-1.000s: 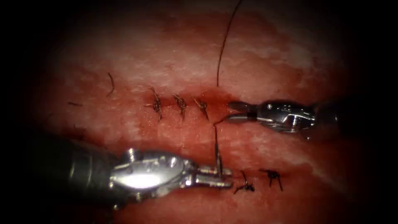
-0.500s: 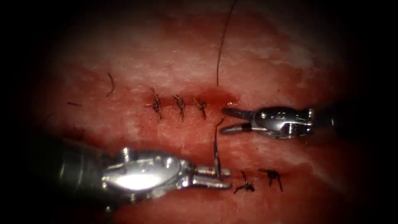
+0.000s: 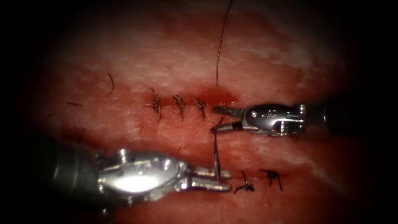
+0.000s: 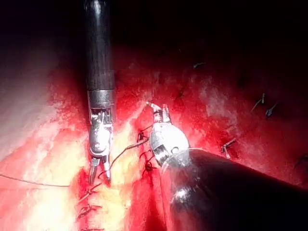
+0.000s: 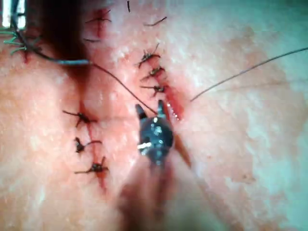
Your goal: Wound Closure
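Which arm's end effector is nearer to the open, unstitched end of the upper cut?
Right. The right end effector lies just right of and below the open end of the upper cut, jaws open. The left end effector is well below, shut on the needle.

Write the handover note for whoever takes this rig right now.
Left tool: jaws shut on the needle, whose thread runs up from it to the open end of the cut.
Right tool: jaws open beside the thread's upper end, holding nothing.
Needle: held in the left tool's jaws.
A second strand leaves the cut upward across the tissue.
Done: three stitches on the upper cut, three knots on the lower one.
Left: the gap right of the third stitch.
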Robot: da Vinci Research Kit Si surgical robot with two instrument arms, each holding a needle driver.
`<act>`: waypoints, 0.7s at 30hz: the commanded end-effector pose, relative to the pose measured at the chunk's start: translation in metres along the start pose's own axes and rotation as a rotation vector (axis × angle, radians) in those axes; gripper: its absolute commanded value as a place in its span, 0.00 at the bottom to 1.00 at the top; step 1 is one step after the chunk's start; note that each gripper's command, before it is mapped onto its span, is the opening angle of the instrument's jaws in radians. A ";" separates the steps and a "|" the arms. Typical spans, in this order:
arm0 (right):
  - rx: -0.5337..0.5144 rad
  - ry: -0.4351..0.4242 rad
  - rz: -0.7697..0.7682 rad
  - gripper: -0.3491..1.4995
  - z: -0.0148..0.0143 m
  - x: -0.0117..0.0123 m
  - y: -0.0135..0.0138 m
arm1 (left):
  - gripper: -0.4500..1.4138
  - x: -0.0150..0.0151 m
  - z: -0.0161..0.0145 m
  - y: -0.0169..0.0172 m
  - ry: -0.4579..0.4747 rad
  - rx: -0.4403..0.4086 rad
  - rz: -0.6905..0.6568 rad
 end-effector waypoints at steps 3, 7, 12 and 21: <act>0.005 -0.014 -0.006 0.00 0.0006 -0.0004 -0.0006 | 0.00 -0.0004 0.0002 0.0003 0.000 -0.005 0.002; 0.024 -0.095 -0.020 0.00 0.0002 -0.0003 -0.0011 | 0.00 0.0000 -0.0003 0.0004 0.000 -0.001 0.010; 0.084 -0.170 -0.004 0.00 -0.0004 0.0011 -0.0029 | 0.00 0.0007 -0.0026 -0.0001 -0.003 0.036 0.025; 0.102 -0.167 0.065 0.00 -0.0020 0.0069 -0.0060 | 0.00 0.0003 -0.0054 -0.0027 -0.003 0.106 0.053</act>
